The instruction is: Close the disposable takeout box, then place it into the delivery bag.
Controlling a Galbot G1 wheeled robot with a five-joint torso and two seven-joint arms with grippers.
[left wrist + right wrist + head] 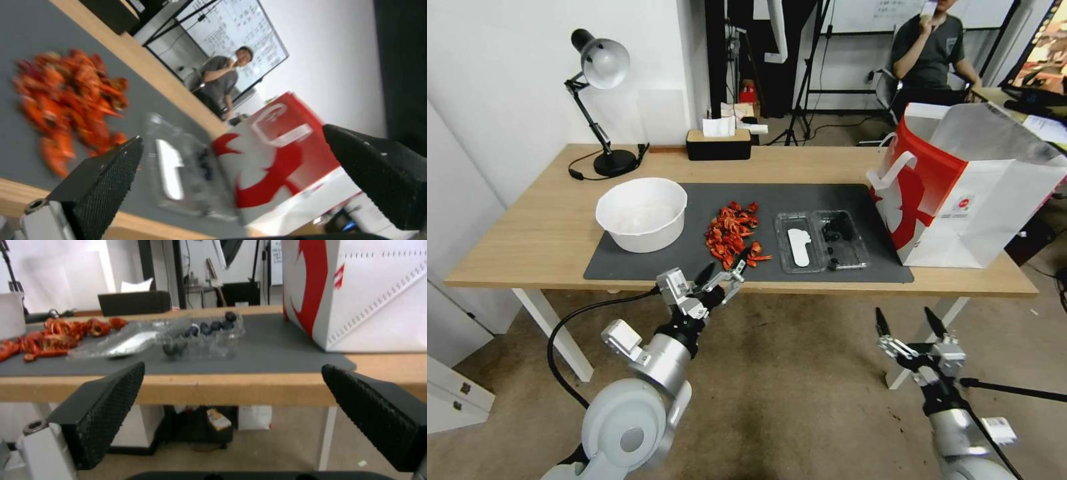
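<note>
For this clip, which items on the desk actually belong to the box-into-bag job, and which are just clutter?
Job items:
takeout box, lying open on the grey mat
delivery bag, standing open beside it
left gripper and right gripper, both open, short of the desk

Clutter:
white bowl
red food pile
desk lamp
tissue box

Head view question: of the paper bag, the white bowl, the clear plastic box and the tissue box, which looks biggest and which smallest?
Largest to smallest, as they look:
1. delivery bag
2. white bowl
3. disposable takeout box, lying open, only slightly smaller than the bowl
4. tissue box, though it sits farther back, so its true rank is unsure
</note>
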